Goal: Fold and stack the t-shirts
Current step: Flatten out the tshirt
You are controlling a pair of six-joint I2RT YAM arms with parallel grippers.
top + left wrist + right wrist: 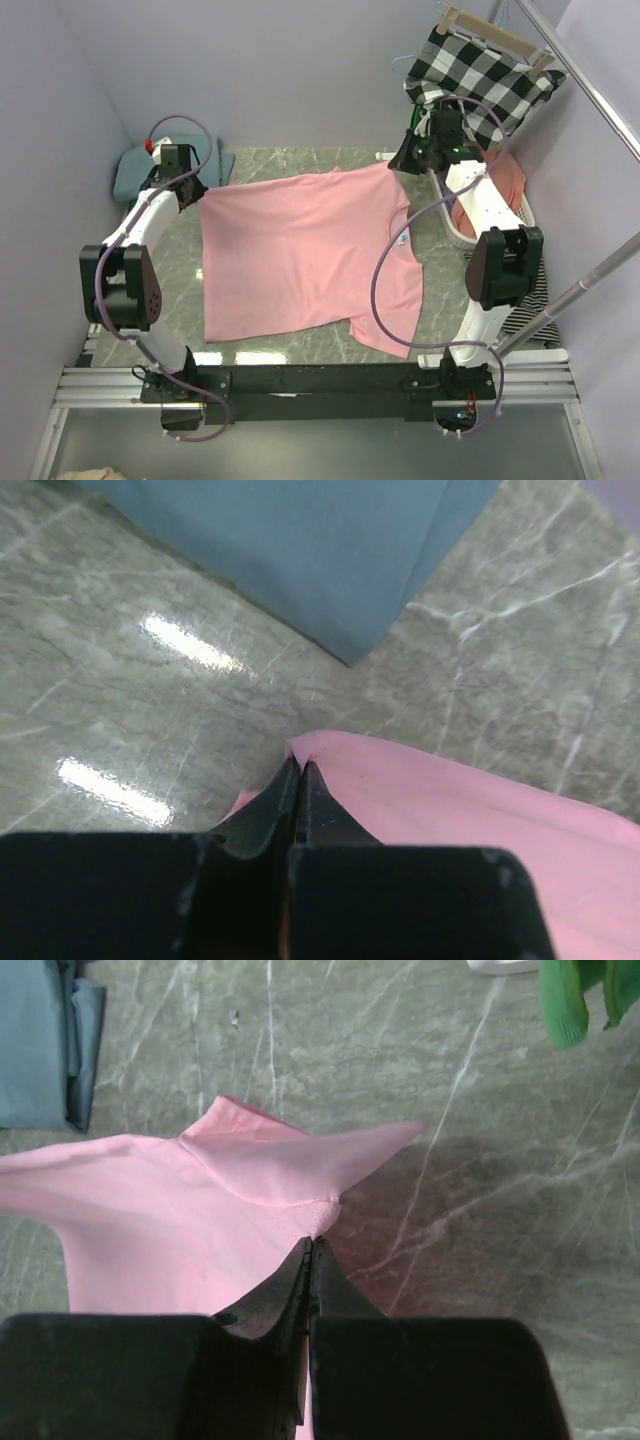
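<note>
A light pink t-shirt [300,250] lies spread across the middle of a grey-green marble-look table [180,275], with its far edge held up by both grippers. Its hem faces the left arm, and its collar and both short sleeves face the right. The only label in view is a small pale tag [402,238] inside the collar, with a touch of blue on it, and its print is too small to read. No other writing or brand mark can be made out on the shirts or the arms.

The pink cotton is plain and soft, with light creases and a stitched seam where the far sleeve joins the body. The left gripper [300,770] is pinched tight on the far hem corner, with a small peak of cloth rising between its black fingers. The right gripper [311,1246] is clamped on the cloth at the far sleeve seam, and the sleeve tip fans out beyond it over the table.

A dusty teal t-shirt [135,172] sits folded in the far left corner of the table, just beyond the left gripper and apart from the pink one.

At the far right a black-and-white checked cloth [480,70] hangs from a wooden hanger [495,35]. Below it, a white basket [455,238] holds an orange garment [505,180]. A scrap of green cloth [565,1000] shows at the top edge of the right wrist view.
</note>
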